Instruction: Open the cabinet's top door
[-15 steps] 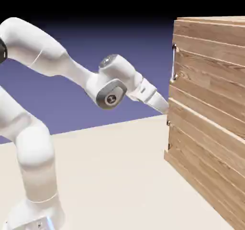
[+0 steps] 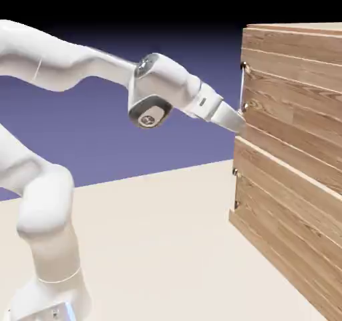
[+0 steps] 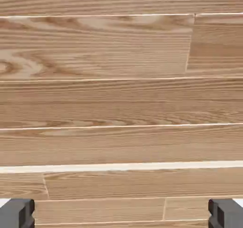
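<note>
Exterior view: cabinet [image 2: 294, 152] of horizontal light-brown planks, standing on the pale tabletop [image 2: 153, 246] and filling the picture's right side. Top door [image 2: 294, 105]: the upper plank panel of the cabinet, shut flush as far as can be seen. Handle [image 2: 242, 85]: slim vertical silver bar at the door's near edge, high on the cabinet. Lower panel [image 2: 280, 226]: beneath the top door, likewise closed.

Gripper [image 2: 235, 120]: at the end of the white arm [image 2: 80, 69], pointed at the cabinet front, just below the handle's lower end; contact cannot be told. Nothing held.

Hand view: wood planks fill the frame, one pale seam running across low down; no handle in sight. Two grey fingertips [image 3: 16, 213] sit at opposite bottom corners, so the jaws are spread wide, presumably readied to straddle the bar. Judgement: approach stage; the gripper likely needs to rise toward the handle before closing.
</note>
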You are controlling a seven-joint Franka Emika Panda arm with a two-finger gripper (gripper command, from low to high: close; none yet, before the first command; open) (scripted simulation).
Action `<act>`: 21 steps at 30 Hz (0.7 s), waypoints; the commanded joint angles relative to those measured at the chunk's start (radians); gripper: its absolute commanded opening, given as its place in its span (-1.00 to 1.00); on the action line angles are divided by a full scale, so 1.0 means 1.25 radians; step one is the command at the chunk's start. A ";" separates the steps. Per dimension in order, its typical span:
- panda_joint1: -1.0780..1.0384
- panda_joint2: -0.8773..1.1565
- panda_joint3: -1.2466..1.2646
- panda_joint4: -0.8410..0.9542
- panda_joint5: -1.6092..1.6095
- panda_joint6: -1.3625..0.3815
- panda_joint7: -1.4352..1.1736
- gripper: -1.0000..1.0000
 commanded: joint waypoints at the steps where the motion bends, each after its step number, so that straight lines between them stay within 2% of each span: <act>1: -0.012 -0.004 0.013 0.007 0.035 -0.002 -0.025 0.00; 21: -0.259 -0.085 0.280 0.141 0.731 -0.032 -0.523 0.00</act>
